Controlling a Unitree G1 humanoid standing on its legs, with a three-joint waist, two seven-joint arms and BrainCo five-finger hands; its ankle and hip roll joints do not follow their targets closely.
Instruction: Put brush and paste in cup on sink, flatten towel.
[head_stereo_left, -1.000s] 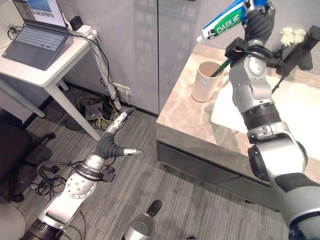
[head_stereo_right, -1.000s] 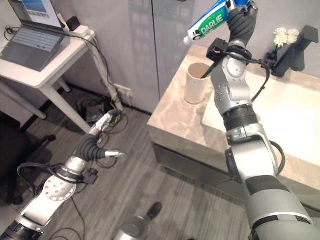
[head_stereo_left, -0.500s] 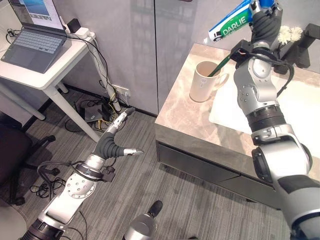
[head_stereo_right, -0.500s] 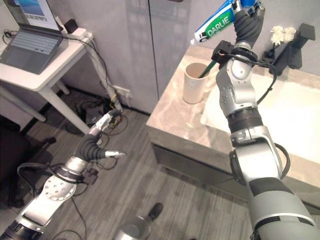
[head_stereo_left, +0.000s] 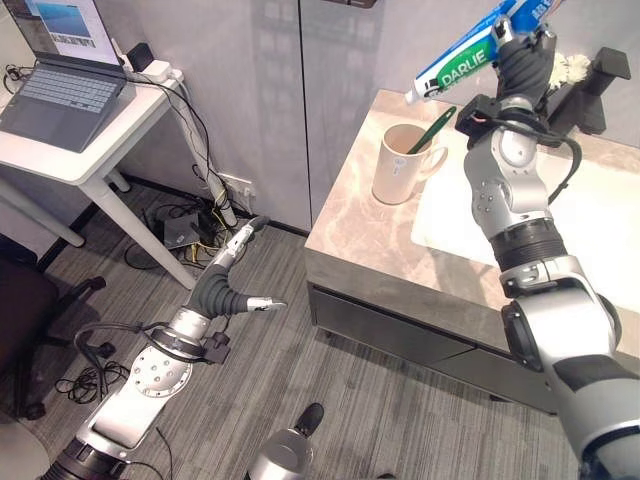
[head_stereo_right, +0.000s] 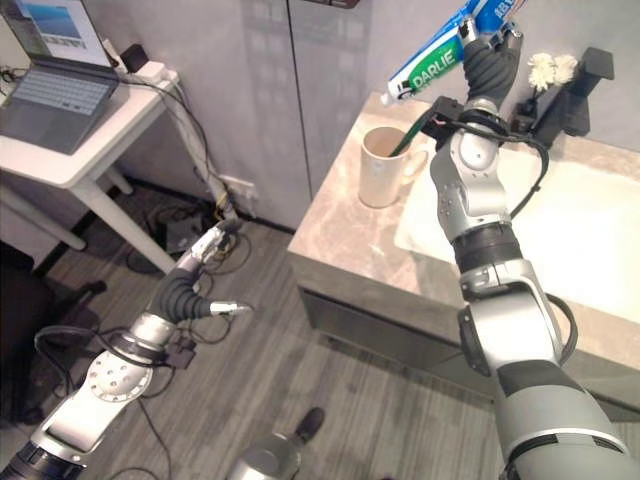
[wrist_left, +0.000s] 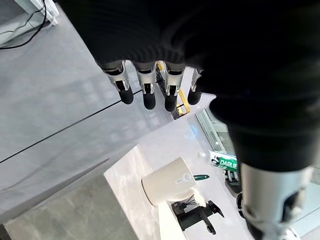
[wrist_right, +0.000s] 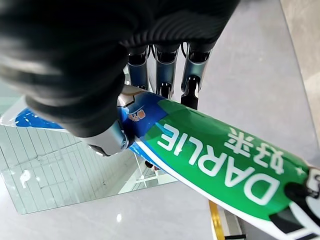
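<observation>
My right hand (head_stereo_left: 524, 48) is raised above the back of the marble counter (head_stereo_left: 365, 235), shut on a green, blue and white toothpaste tube (head_stereo_left: 460, 65). The tube slants down, its cap end over a cream cup (head_stereo_left: 398, 165). In the cup a green toothbrush (head_stereo_left: 432, 129) leans against the rim. In the right wrist view the fingers (wrist_right: 165, 70) and thumb (wrist_right: 107, 137) clamp the toothpaste tube (wrist_right: 215, 160). My left hand (head_stereo_left: 238, 280) is held level a little above counter height, over the floor, left of the counter, open and holding nothing. Its straight fingers (wrist_left: 145, 95) show with the cup (wrist_left: 167, 187) beyond them.
A white sink basin (head_stereo_left: 600, 215) lies right of the cup, with a black faucet (head_stereo_left: 600, 80) and a white fluffy thing (head_stereo_left: 573, 66) behind it. A white table (head_stereo_left: 75, 150) with a laptop (head_stereo_left: 60, 70) stands at the left, cables (head_stereo_left: 190, 225) on the floor beneath.
The whole view has shifted a little. The tube's cap end sits slightly lower and closer over the cup. My left hand has not moved.
</observation>
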